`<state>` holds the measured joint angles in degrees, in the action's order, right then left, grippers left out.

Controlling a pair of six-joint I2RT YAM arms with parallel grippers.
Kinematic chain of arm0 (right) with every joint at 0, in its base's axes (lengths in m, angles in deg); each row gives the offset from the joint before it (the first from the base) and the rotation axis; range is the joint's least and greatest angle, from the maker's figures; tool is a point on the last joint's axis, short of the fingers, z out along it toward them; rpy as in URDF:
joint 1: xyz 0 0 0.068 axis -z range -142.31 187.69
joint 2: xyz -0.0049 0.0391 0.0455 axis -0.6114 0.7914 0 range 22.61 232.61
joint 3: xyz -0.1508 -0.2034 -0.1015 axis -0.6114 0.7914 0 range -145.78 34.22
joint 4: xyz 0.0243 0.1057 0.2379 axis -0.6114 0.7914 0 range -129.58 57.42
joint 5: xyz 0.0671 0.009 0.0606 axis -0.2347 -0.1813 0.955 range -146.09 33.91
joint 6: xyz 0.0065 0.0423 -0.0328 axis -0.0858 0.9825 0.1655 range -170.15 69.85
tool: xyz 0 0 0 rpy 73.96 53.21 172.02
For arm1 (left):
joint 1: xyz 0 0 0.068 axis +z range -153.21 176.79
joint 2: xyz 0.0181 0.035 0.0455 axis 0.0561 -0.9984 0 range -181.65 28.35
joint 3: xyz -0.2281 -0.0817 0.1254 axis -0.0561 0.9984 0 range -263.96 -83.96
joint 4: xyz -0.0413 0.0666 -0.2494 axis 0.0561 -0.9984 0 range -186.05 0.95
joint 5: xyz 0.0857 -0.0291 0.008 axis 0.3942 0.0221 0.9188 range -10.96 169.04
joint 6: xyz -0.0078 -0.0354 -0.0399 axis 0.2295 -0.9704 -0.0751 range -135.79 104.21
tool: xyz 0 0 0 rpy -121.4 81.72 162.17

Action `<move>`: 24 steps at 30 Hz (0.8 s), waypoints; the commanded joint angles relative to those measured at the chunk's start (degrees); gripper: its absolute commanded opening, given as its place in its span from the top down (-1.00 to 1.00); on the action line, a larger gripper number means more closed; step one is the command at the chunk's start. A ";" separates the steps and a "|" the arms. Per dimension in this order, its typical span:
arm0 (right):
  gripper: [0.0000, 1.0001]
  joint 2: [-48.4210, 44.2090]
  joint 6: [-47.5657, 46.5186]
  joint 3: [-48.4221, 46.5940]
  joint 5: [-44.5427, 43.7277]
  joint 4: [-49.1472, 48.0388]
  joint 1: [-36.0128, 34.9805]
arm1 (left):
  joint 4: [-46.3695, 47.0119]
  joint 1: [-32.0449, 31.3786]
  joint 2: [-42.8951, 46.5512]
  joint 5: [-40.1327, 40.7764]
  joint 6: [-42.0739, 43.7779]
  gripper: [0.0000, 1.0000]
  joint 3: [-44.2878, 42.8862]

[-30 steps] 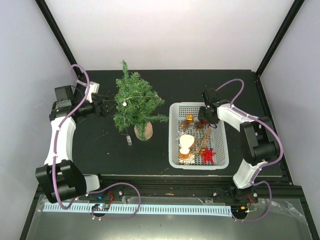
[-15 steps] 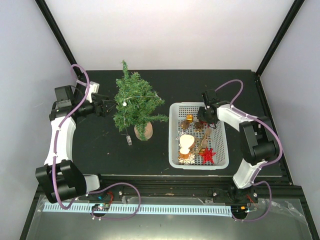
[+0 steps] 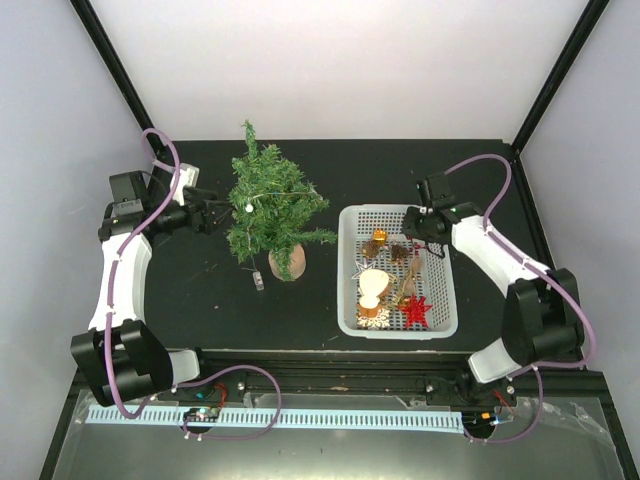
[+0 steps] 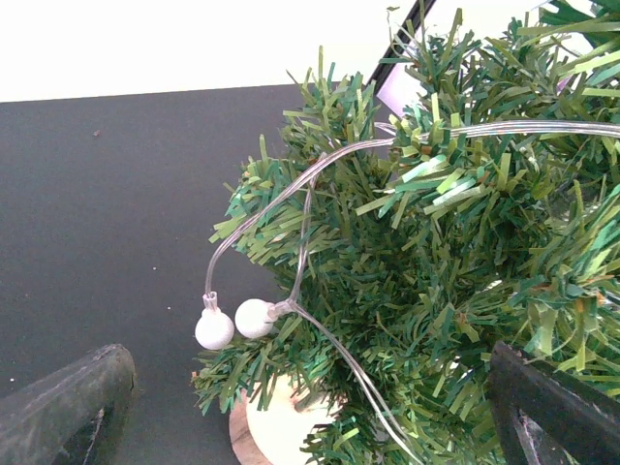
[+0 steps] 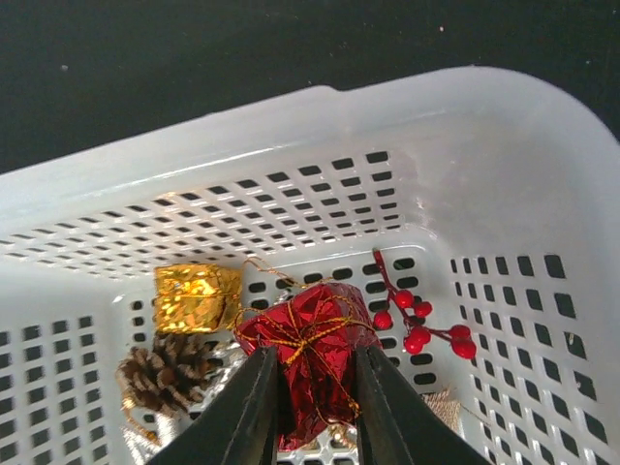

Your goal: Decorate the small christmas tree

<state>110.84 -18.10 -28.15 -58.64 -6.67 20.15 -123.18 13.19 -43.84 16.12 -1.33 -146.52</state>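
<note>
The small christmas tree (image 3: pixel 270 205) stands left of centre on its round wooden base (image 3: pixel 287 263), with a clear string of white bulb lights (image 4: pixel 235 320) draped over its branches. My left gripper (image 3: pixel 213 215) is open at the tree's left side, the branches just beyond its fingertips (image 4: pixel 68 407). My right gripper (image 3: pixel 412 230) is inside the white basket (image 3: pixel 447 300), at its far end. It is shut on a red foil gift box (image 5: pixel 308 334) tied with gold thread, which is pinched between both fingers (image 5: pixel 250 407).
In the basket (image 5: pixel 291 126) lie a gold foil box (image 5: pixel 197 296), a pine cone (image 5: pixel 170 373), a red berry sprig (image 5: pixel 418 325), a red star (image 3: pixel 415 310) and a cream ornament (image 3: pixel 373 285). A small clear piece (image 3: pixel 258 283) lies on the mat by the tree's base.
My right gripper's jaws have closed on the red gift box, and the right arm's elbow has swung out to the right. The left arm and the tree have not moved.
</note>
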 commanded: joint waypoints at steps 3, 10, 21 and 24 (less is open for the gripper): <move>0.56 -5.67 -1.18 -4.67 1.88 4.48 -2.99 | -0.61 -0.17 -0.51 1.61 2.17 -0.98 -2.49; 0.56 -10.60 -0.38 -14.22 3.42 8.34 -10.27 | -1.56 0.62 -2.76 2.52 2.45 -0.98 -4.16; 0.54 -8.42 0.75 -28.56 4.98 8.91 -21.03 | -0.34 0.76 -2.77 2.01 1.39 -0.98 -2.66; 0.53 -7.34 1.68 -30.43 8.10 6.89 -21.26 | -0.27 0.78 -2.79 1.61 1.30 -0.98 -2.33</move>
<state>101.96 -17.88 -55.77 -54.37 1.98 -0.59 -123.75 13.60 -46.57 18.62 0.07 -148.38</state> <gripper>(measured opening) 0.231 0.989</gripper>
